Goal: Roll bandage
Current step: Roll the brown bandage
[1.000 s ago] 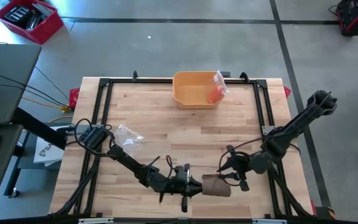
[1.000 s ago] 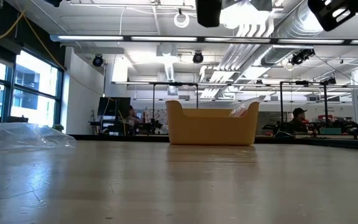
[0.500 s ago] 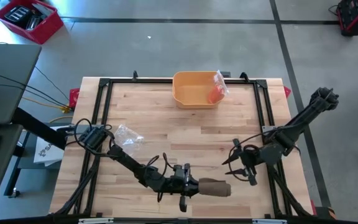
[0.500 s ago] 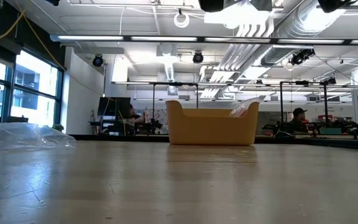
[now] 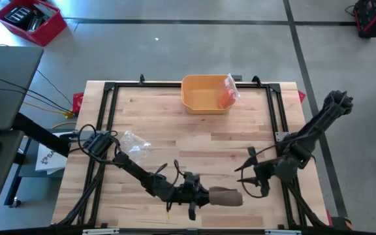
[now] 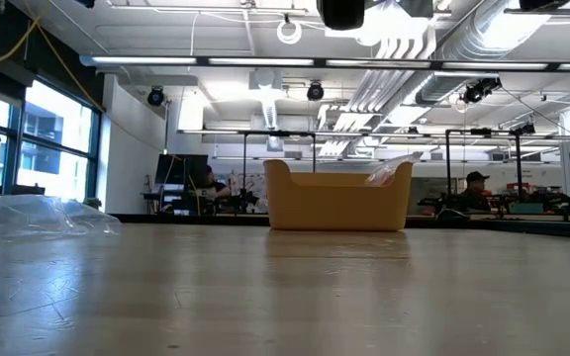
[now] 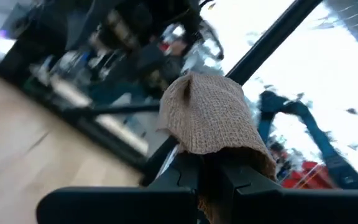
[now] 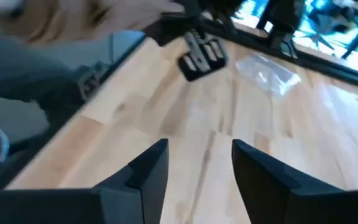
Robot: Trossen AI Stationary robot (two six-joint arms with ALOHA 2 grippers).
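High view: the left hand [image 5: 204,195] is raised well above the worktop [image 5: 194,140] near its front edge, fingers pinched on the brown bandage roll [image 5: 226,196], which sticks out from its tips toward the right hand [image 5: 245,176]. That right hand hangs just beside the roll's far end, fingers spread, empty. Well beyond both stands a yellow bin [image 5: 205,94]; crumpled clear plastic [image 5: 136,143] lies behind the left hand.

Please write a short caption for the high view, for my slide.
Left end effector grips the brown bandage roll; right end effector hovers open beside it.
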